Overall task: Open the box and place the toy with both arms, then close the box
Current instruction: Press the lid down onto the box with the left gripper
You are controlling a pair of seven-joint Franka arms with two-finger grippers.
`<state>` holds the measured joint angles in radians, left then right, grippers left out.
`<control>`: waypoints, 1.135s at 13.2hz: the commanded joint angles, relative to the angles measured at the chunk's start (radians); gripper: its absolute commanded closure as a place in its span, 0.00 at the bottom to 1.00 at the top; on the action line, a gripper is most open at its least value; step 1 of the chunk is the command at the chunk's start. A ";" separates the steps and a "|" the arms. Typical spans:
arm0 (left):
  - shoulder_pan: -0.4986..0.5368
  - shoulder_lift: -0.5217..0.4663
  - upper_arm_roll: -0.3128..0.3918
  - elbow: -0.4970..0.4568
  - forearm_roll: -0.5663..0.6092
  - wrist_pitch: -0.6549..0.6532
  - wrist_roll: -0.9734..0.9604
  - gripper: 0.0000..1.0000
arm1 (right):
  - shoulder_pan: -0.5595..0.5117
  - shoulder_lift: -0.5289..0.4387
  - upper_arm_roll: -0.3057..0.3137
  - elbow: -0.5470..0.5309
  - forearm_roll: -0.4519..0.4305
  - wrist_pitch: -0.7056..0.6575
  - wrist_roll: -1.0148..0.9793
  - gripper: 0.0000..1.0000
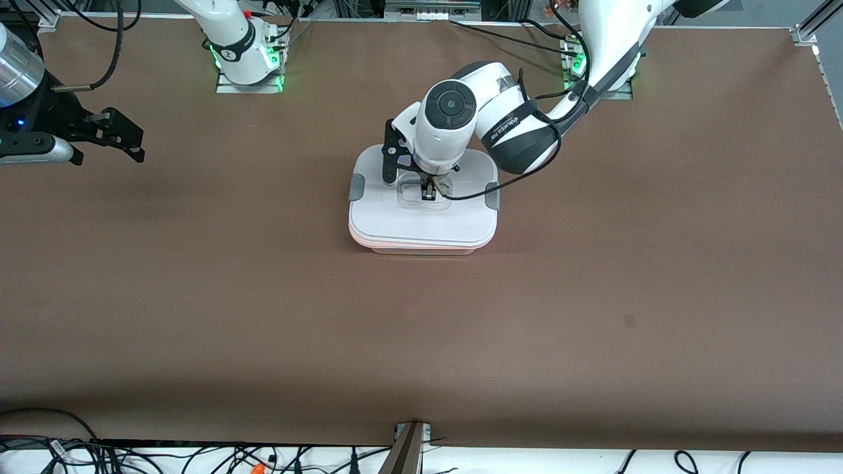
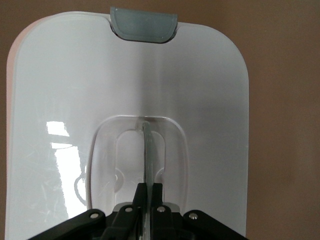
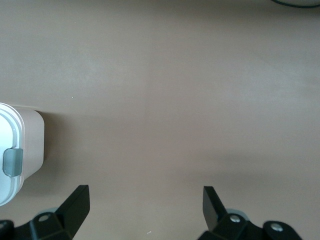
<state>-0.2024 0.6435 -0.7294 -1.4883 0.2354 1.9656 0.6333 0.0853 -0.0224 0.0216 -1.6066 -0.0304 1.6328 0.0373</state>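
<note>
The box (image 1: 421,227) stands in the middle of the table with its white lid on; a pinkish tub edge (image 1: 421,249) shows under the lid. Grey clips (image 1: 356,187) (image 1: 492,196) sit at its two ends. My left gripper (image 1: 429,192) is down in the lid's recess, shut on the thin clear handle (image 2: 147,150). In the left wrist view its gripper (image 2: 150,192) pinches that upright handle, and one clip (image 2: 144,25) shows at the lid's edge. My right gripper (image 1: 125,139) is open and empty, up in the air over the right arm's end of the table. The toy is out of view.
The right wrist view shows its open gripper (image 3: 146,197) over bare brown table (image 3: 175,100), with a corner of the box (image 3: 27,145) and one clip (image 3: 12,161). Cables lie along the table's front edge (image 1: 197,454).
</note>
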 commanded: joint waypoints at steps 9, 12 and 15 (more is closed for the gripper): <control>-0.006 -0.001 0.002 0.011 0.036 0.021 -0.009 1.00 | -0.010 0.007 0.004 0.022 0.020 -0.004 0.009 0.00; -0.006 0.004 0.004 0.008 0.035 0.044 -0.009 1.00 | -0.010 0.007 0.004 0.022 0.020 -0.002 0.009 0.00; -0.006 0.015 0.004 0.008 0.033 0.052 -0.020 1.00 | -0.010 0.007 0.004 0.020 0.020 -0.002 0.009 0.00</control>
<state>-0.2026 0.6508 -0.7263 -1.4887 0.2362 2.0032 0.6295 0.0850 -0.0224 0.0216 -1.6066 -0.0303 1.6364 0.0373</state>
